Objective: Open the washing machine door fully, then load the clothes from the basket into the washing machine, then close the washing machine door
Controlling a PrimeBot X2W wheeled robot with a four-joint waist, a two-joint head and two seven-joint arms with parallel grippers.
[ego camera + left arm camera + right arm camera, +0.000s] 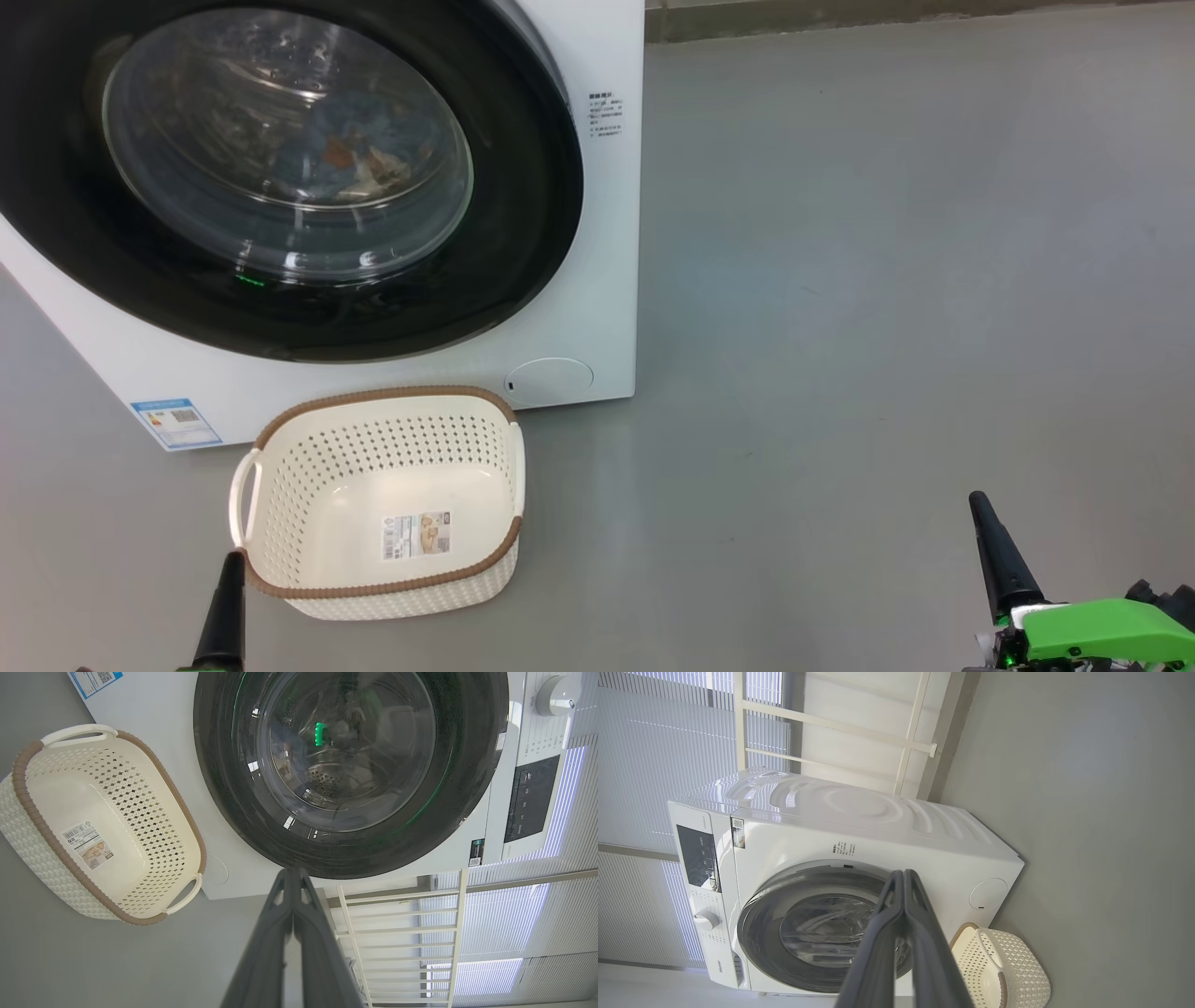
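Observation:
The white washing machine [597, 280] stands with its black-rimmed door [523, 233] flat against the front. Behind the door glass lie the light blue clothes [359, 159] with orange-brown prints. On the floor before the machine sits the cream basket [280, 485], holding nothing but its label. My left gripper [231, 560] is shut, its tip just off the basket's near left corner. My right gripper [977, 499] is shut too, far to the right over bare floor. The door [224, 788] and basket [154, 826] show in the left wrist view, and the machine [878, 826] and basket [1017, 970] in the right wrist view.
Grey floor [887, 280] stretches to the right of the machine. A white railing [397, 933] and window blinds [654, 742] stand behind the machine. A control panel and a dial [556, 695] sit on the machine's top front.

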